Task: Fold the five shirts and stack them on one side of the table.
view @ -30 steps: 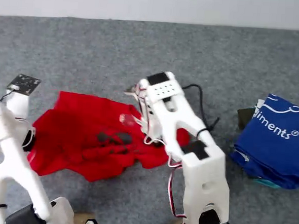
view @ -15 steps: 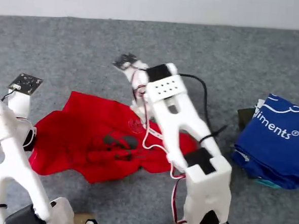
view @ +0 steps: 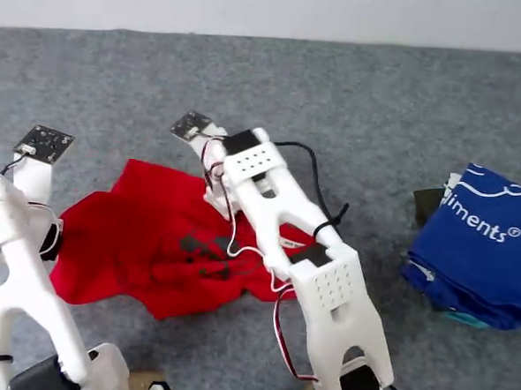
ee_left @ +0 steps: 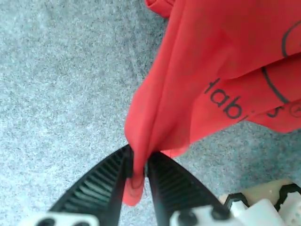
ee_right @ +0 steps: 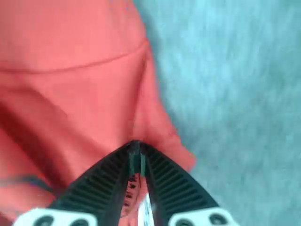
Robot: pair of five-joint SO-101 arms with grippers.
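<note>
From my remote station: the red shirt (view: 143,241) lies crumpled on the grey table (view: 381,105), between my two arms. My left gripper (ee_left: 136,160) is pinched nearly closed on a bunched fold at the shirt's near left edge, the cloth rising out of its jaws and draping away over the table. My right gripper (ee_right: 135,153) is shut and empty, moving low over the shirt near its far edge, with red fabric spreading out beneath its tips and bare table beside it. In the high view the right arm reaches across the shirt's right half. Well apart, at the table's right side, sits a pile of folded blue shirts (view: 483,248).
</note>
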